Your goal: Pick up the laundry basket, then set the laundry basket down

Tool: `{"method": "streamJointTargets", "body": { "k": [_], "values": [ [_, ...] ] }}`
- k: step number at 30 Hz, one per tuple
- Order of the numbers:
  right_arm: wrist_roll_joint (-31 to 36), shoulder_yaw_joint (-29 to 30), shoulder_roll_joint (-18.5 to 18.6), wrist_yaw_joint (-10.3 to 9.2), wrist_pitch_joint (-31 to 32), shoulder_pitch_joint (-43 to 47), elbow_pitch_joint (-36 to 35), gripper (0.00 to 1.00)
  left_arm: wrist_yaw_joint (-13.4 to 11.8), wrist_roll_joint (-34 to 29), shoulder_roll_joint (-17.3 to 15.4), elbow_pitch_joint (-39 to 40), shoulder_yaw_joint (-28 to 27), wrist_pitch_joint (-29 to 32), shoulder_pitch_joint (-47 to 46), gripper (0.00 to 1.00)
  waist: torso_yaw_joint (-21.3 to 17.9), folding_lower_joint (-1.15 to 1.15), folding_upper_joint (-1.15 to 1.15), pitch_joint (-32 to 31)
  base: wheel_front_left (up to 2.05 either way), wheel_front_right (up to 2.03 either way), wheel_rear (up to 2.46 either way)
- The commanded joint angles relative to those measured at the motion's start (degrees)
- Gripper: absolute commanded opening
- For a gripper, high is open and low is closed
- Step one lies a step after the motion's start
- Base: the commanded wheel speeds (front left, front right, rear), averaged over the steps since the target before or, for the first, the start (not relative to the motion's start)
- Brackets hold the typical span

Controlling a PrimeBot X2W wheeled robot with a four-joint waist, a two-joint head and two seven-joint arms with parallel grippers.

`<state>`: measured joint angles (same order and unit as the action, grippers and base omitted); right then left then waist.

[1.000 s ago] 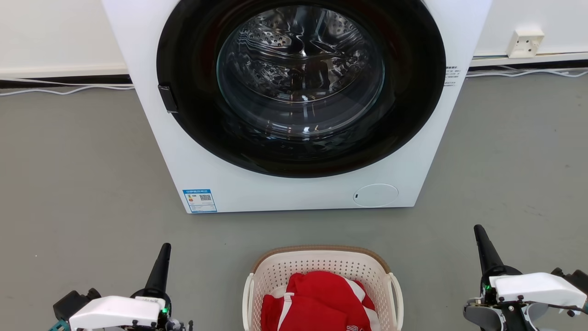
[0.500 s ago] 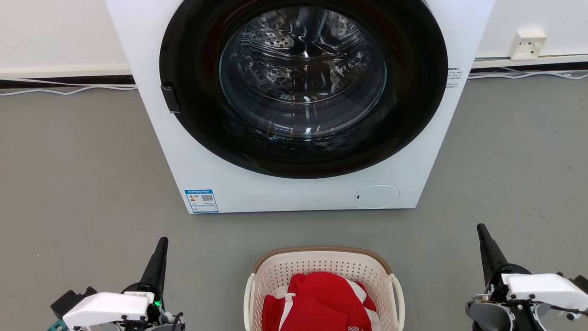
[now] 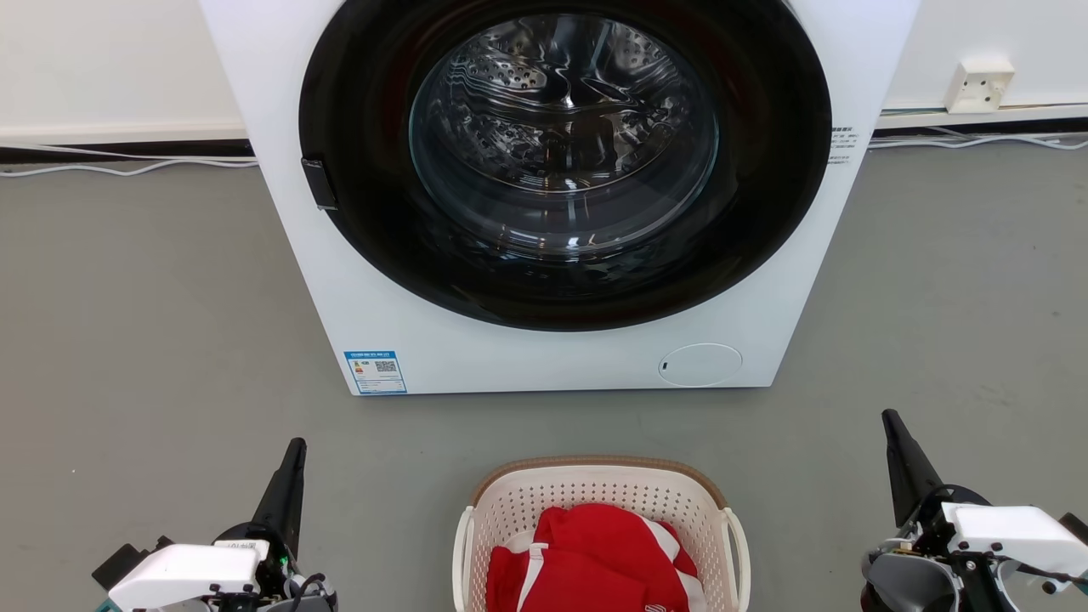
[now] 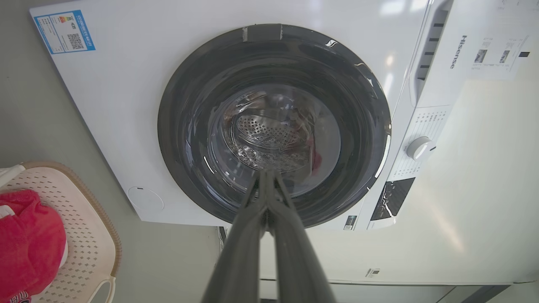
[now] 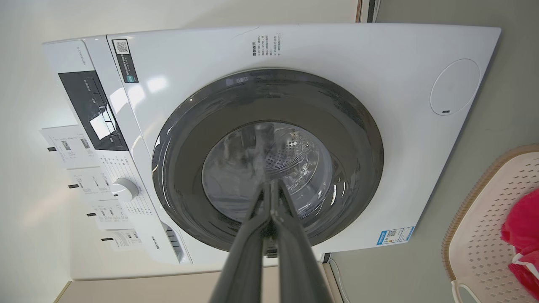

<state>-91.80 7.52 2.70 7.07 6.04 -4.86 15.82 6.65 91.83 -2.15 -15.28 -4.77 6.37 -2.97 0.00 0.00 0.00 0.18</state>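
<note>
The laundry basket (image 3: 595, 489) stands on the grey floor at the bottom centre of the head view, cream-white and perforated with a brown rim and white loop handles; red and white clothes (image 3: 586, 557) lie in it. Its corner also appears in the left wrist view (image 4: 84, 235) and the right wrist view (image 5: 484, 235). My left gripper (image 3: 295, 450) is well to the basket's left, shut and empty, its fingers pressed together (image 4: 266, 176). My right gripper (image 3: 891, 421) is well to the basket's right, also shut and empty (image 5: 269, 187). Neither touches the basket.
A white front-loading washing machine (image 3: 527, 357) with a closed dark round door stands right behind the basket. White cables (image 3: 127, 166) and a wall socket (image 3: 977, 85) run along the back wall. Grey floor stretches on both sides of the machine.
The head view has shifted slightly, moving everything a little right. Both grippers sit a bit higher and further outward in the picture; both stay shut. The basket has not moved.
</note>
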Motion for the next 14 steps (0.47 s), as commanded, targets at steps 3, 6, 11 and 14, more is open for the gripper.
{"method": "streamJointTargets", "body": {
  "k": [3,6,11,14],
  "values": [
    [-0.35,-0.98,0.18,0.42,0.46,-1.32,-1.79,0.0,0.83,0.3,-0.75,1.21,-1.78,0.15,-3.23,0.0,0.0,0.0,0.0,0.0,0.0,0.0,0.0],
    [-0.36,-0.98,0.18,0.42,0.46,-1.32,-1.79,0.0,0.83,0.3,-0.75,1.21,-1.78,0.15,-3.23,0.0,0.0,0.0,0.0,0.0,0.0,0.0,0.0],
    [-0.36,-0.99,0.18,0.42,0.46,-1.32,-1.79,0.0,0.83,0.3,-0.75,1.21,-1.79,0.15,-3.23,0.0,0.0,0.0,0.0,0.0,0.0,0.0,0.0],
    [-0.36,-0.99,0.18,0.42,0.46,-1.32,-1.79,0.0,0.84,0.3,-0.75,1.21,-1.79,0.15,-3.23,0.0,0.0,0.0,0.0,0.0,0.0,0.0,0.0]
  ]
}}
